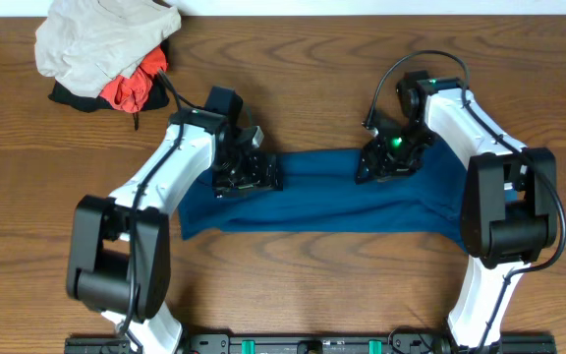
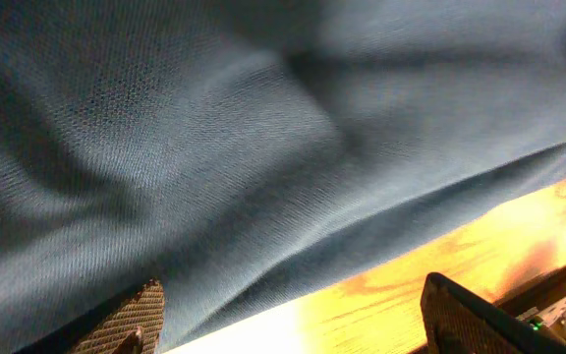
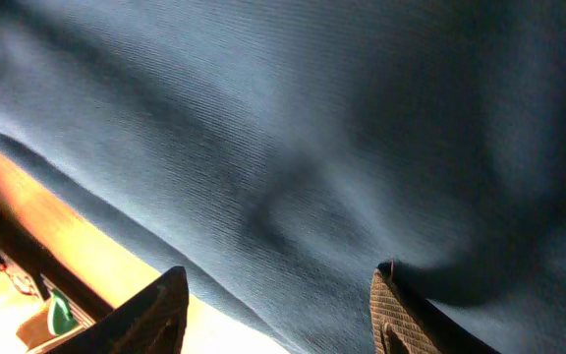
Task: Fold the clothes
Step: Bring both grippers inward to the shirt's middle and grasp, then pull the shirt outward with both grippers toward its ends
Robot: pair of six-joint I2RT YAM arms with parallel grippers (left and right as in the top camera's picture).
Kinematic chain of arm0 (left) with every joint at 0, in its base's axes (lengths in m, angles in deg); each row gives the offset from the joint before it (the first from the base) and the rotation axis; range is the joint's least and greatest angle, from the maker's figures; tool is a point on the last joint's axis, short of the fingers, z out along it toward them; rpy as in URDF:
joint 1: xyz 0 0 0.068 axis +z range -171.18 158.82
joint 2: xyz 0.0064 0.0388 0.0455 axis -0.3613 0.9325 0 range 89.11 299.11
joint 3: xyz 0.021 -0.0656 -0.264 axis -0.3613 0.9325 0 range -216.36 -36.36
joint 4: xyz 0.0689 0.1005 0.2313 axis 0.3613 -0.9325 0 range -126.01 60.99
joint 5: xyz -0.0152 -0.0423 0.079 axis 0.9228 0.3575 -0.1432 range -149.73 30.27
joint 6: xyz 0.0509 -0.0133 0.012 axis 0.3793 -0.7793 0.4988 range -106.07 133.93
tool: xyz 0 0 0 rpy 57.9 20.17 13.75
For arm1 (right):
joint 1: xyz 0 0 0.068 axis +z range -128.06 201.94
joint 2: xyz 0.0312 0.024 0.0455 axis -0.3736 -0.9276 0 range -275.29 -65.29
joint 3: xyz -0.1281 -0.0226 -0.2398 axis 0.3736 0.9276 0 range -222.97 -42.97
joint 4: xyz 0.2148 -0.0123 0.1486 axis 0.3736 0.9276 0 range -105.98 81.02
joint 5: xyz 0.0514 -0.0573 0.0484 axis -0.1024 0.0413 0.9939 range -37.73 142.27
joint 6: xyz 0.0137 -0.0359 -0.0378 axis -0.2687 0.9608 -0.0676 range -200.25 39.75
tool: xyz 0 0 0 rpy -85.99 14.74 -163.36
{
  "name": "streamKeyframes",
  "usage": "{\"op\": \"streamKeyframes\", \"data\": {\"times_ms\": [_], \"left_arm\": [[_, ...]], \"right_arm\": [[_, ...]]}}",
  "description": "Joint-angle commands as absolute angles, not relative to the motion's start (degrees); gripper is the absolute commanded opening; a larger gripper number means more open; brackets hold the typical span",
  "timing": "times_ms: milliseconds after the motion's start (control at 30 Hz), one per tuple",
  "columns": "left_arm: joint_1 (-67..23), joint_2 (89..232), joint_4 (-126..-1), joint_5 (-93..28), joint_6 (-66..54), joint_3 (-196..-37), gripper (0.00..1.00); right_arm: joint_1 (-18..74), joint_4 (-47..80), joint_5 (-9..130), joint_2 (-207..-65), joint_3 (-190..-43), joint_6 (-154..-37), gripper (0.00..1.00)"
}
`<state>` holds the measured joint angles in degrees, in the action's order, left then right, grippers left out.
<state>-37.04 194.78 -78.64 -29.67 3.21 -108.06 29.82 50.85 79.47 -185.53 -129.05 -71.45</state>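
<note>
Only overhead, pale garment (image 1: 91, 39) beyond shirt (image 1: 342, 202)

Shirt (image 1: 362, 202) deep teal-blue, plain, fine knit weave up close. Tabletop (image 1: 293, 79) mid-brown w/ darker wood grain. Pile at back: beige-grey garment (image 1: 96, 44), orange-red garment (image 1: 126, 90), black garment (image 1: 67, 95); left arm (image 1: 155, 167) & right arm (image 1: 470, 118) white w/ black joints.

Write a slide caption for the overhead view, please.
Left arm and right arm at the far edge of a teal shirt laid across the table; spare garments heaped top left.
</note>
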Motion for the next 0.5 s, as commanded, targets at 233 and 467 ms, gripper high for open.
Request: {"op": "streamKeyframes", "data": {"times_ms": [233, 467], "left_arm": [[-36.34, 202.58, -79.56, -31.77, 2.93, -107.71, 0.84], [-33.54, 202.60, -82.07, -42.67, 2.95, -107.71, 0.84]], "right_arm": [[24.24, 52.60, 74.64, -184.02, -127.91, -72.98, 0.58], [20.90, 52.75, 67.05, -184.02, -127.43, -76.89, 0.66]]}}
